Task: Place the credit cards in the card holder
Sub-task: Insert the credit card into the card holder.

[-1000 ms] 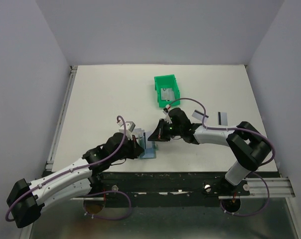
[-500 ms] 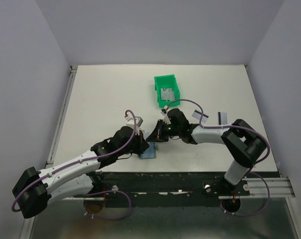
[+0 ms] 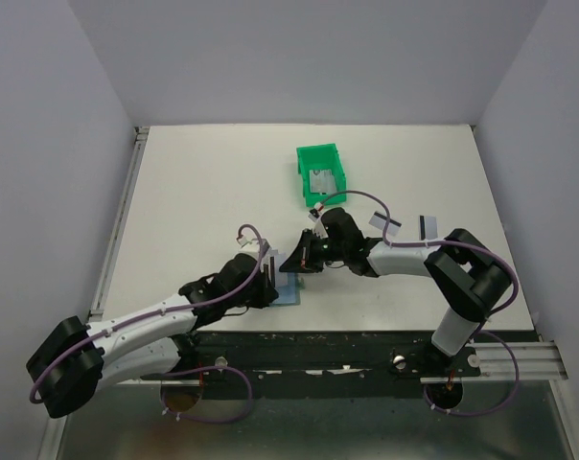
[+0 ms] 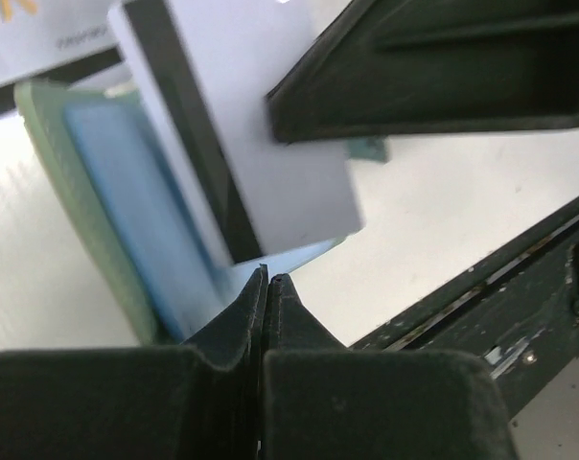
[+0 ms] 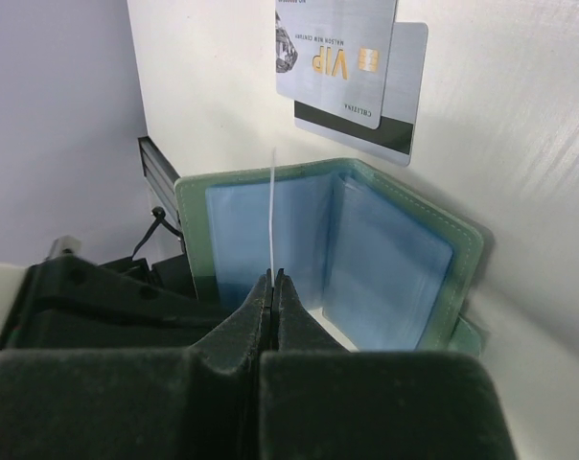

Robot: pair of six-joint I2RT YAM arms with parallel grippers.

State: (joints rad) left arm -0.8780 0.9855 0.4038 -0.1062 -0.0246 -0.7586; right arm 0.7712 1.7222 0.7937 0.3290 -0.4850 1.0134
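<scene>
The card holder [image 5: 189, 220] lies open near the table's front edge, showing pale blue pockets [image 4: 127, 192]; the top view shows it as well [image 3: 289, 290]. My right gripper [image 5: 274, 276] is shut on a credit card [image 5: 273, 211], seen edge-on over the left pocket. In the left wrist view that card [image 4: 270, 134] is silvery with a black stripe, tilted over the holder. My left gripper [image 4: 267, 278] is shut, its tips at the holder's near edge with nothing visible between them. From above, the left gripper [image 3: 267, 281] and right gripper [image 3: 297, 261] meet at the holder.
Two more cards lie just beyond the holder: a VIP card [image 5: 333, 57] overlapping a black-striped one [image 5: 390, 120]. A green bin [image 3: 304, 168] behind holds another card [image 3: 320, 180]. Two cards lie to the right. The black front rail [image 3: 366, 340] runs close by.
My left arm has dropped lower, keeping its shut gripper at the holder's left side. The right gripper with its card has shifted slightly.
</scene>
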